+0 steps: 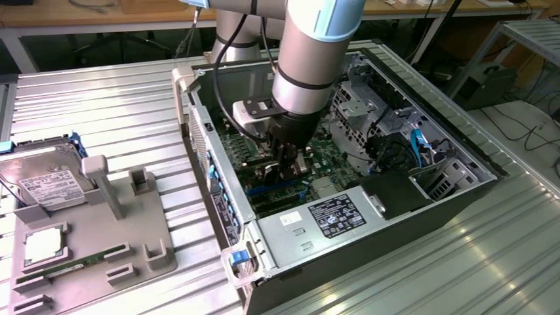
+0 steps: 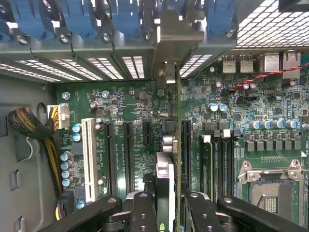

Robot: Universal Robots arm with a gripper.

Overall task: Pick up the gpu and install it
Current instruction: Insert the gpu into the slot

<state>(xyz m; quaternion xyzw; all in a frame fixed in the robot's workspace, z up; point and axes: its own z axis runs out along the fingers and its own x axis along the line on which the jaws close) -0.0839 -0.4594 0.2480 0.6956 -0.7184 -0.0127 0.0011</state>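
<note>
My gripper [image 1: 289, 172] is down inside the open computer case [image 1: 289, 252], just above the green motherboard [image 1: 328, 161]. In the wrist view its black fingers [image 2: 145, 215] stand on either side of the gpu [image 2: 166, 186], shut on it. The gpu shows edge-on and upright, a thin card running from the gripper [image 2: 171, 215] to the rear slot openings. Its silver end bracket [image 2: 169, 46] lies against the case's rear wall. The card's lower edge lines up with a black expansion slot [image 2: 186, 145]; whether it is seated in the slot I cannot tell. In the exterior view the arm and fingers hide most of the card.
Blue slot latches [image 2: 120, 19] line the rear wall. A white slot [image 2: 89, 159], a cable bundle [image 2: 29, 125] and a CPU socket [image 2: 270, 188] flank the card. On the exterior view's left, a grey fixture [image 1: 122, 230] holds a hard drive [image 1: 48, 184] and a green memory stick [image 1: 70, 269].
</note>
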